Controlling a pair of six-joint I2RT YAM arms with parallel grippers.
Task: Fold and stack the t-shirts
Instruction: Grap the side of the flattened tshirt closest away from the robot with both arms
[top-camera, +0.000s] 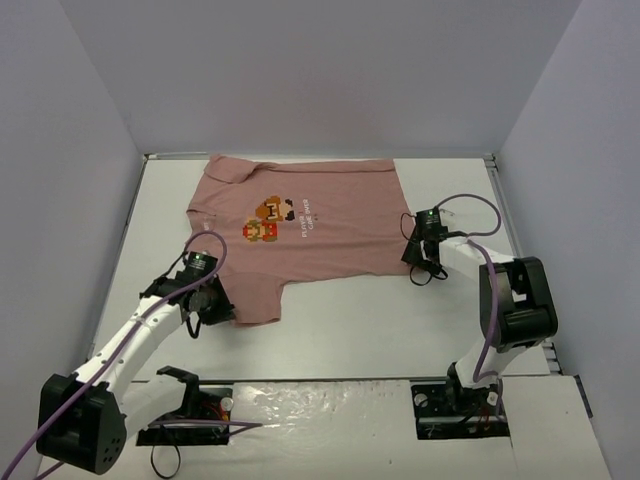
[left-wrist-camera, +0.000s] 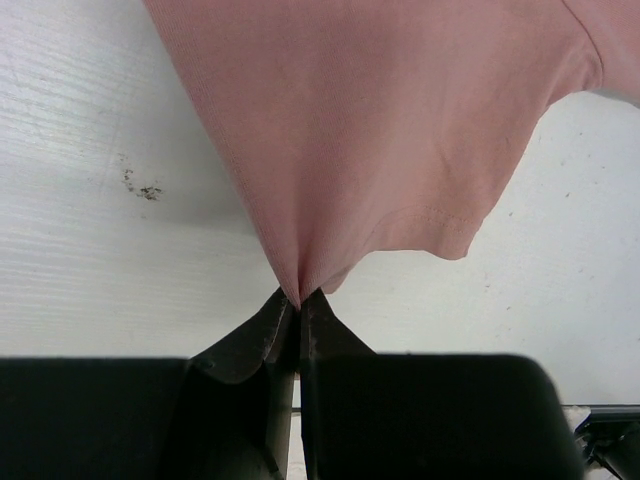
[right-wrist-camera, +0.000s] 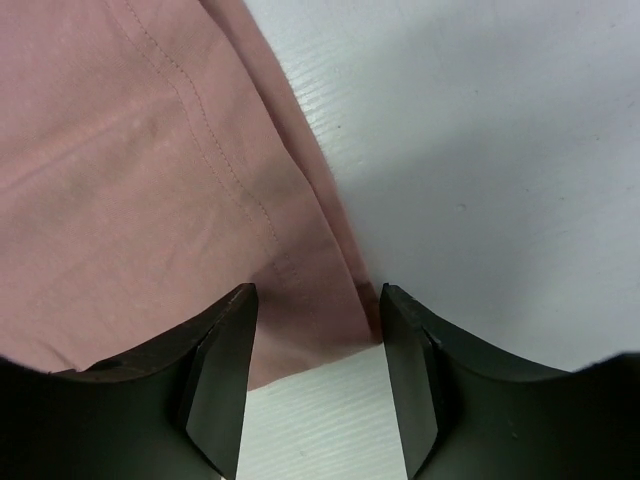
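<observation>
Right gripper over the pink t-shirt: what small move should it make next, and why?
Probably close the right gripper on the t-shirt corner: its open jaws straddle that hem corner, while the left gripper is shut on fabric at the shirt's other side.

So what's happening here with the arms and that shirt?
A pink t-shirt lies spread graphic-up on the white table. The left tool is shut on a pinch of fabric at the shirt's near-left edge. The right tool stands open astride its right corner, not yet gripping. No fold is made yet.
</observation>
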